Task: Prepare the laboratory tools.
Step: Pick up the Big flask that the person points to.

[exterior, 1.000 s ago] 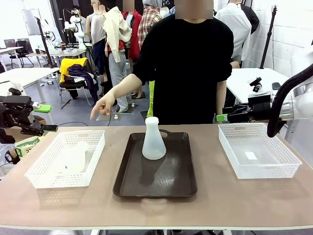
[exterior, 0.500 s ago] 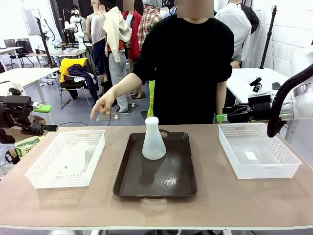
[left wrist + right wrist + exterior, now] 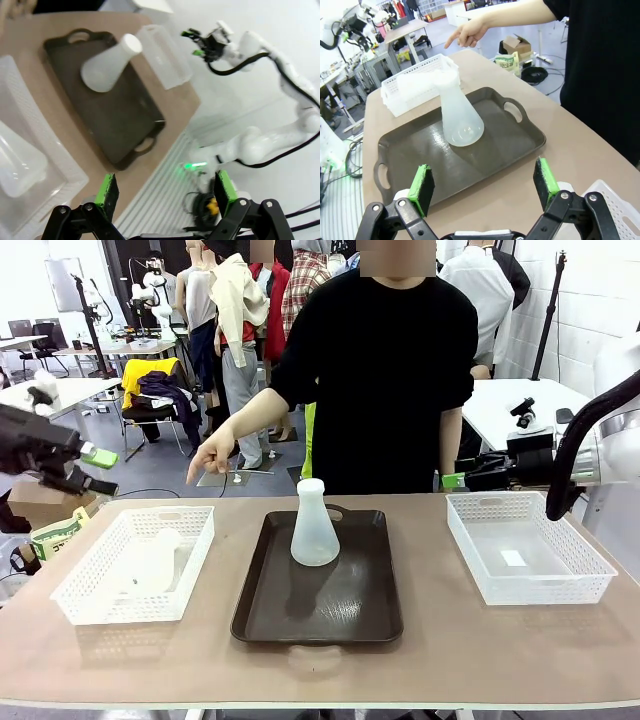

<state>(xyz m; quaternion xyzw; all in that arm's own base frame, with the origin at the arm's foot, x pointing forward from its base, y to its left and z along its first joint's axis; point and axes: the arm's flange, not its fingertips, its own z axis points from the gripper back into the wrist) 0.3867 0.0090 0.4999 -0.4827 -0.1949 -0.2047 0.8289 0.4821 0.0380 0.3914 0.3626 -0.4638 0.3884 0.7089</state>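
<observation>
Front view: one flask (image 3: 314, 530) upright at the far middle of the tray (image 3: 330, 620), the second flask (image 3: 152, 562) lying on its side in the left basket (image 3: 85, 602). Left gripper (image 3: 165, 189) and right gripper (image 3: 482, 182) both spread wide, empty, well apart from either flask. Probably light, stiff but slick plastic, easily tipped; best pinched at the narrow neck, not the cone.

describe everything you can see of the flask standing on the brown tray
The flask is translucent milky-white, plastic by its look, with a wide cone base narrowing to a round neck. It stands upright and looks empty, toward the far end of the dark brown tray, base flat on the tray floor. Nothing else touches it.
</observation>
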